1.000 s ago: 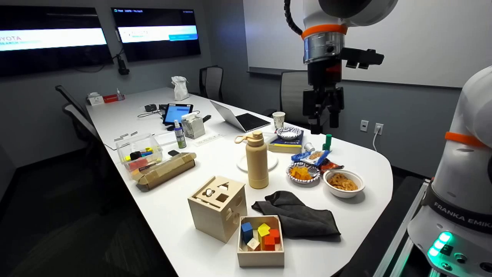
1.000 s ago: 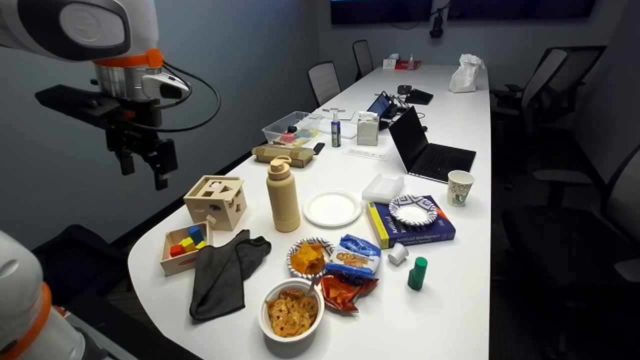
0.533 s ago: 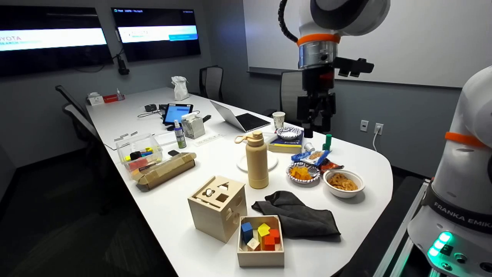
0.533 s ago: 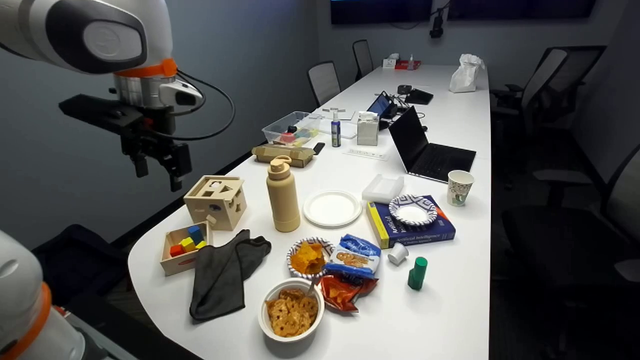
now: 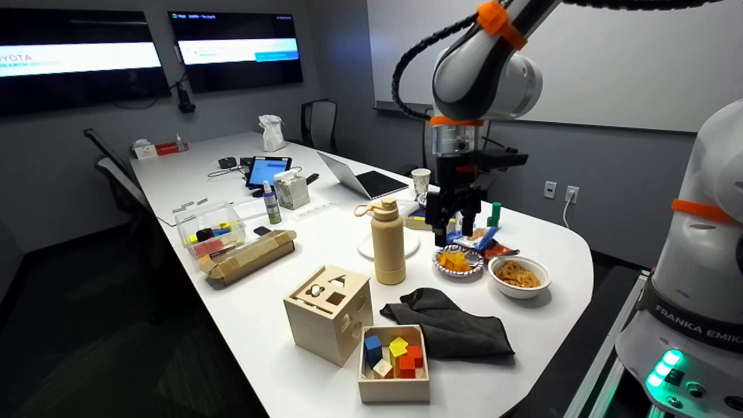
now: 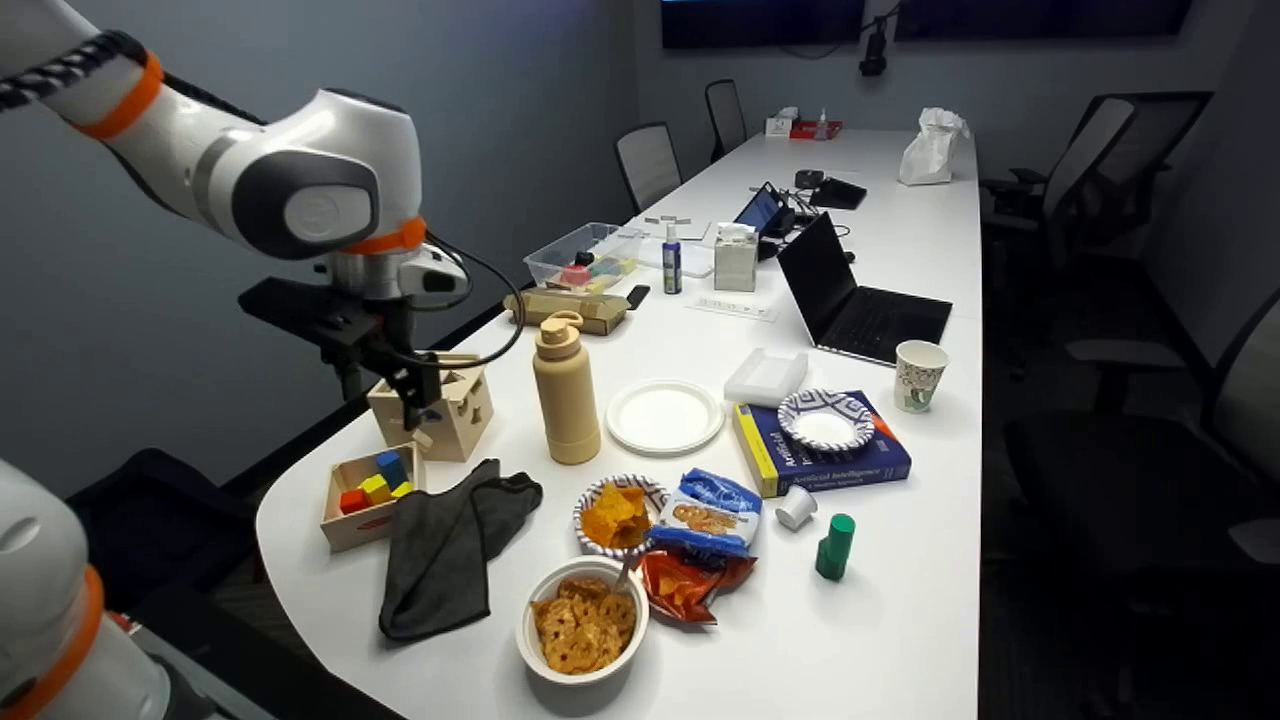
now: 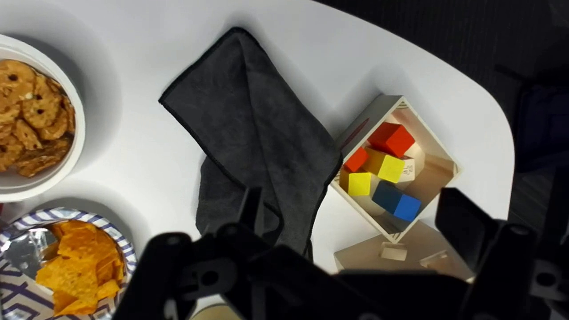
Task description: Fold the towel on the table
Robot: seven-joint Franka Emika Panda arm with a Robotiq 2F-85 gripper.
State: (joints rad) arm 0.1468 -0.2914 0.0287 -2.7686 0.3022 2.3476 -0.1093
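A dark grey towel [image 5: 455, 331] lies loosely bunched on the white table [image 5: 267, 325], with one part doubled over another. It also shows in an exterior view [image 6: 440, 550] and in the wrist view [image 7: 253, 115]. My gripper [image 7: 355, 213] is open and empty, with its two fingers wide apart. It hangs in the air above the table, clear of the towel, and shows in both exterior views [image 5: 454, 233] [image 6: 381, 404]. In the wrist view the left finger overlaps the towel's lower end and hides part of it.
A small wooden box [image 5: 395, 391] of coloured blocks stands against the towel's side, with a wooden shape sorter [image 5: 316, 331] behind it. A tan bottle [image 5: 389, 249], a bowl of pretzels [image 5: 519, 294], a patterned bowl of chips [image 6: 592, 548] and snack bags [image 6: 705, 510] stand near the towel.
My gripper has moved down over the table, leftward in one exterior view and rightward in the other. It has stayed open. The towel has not moved.
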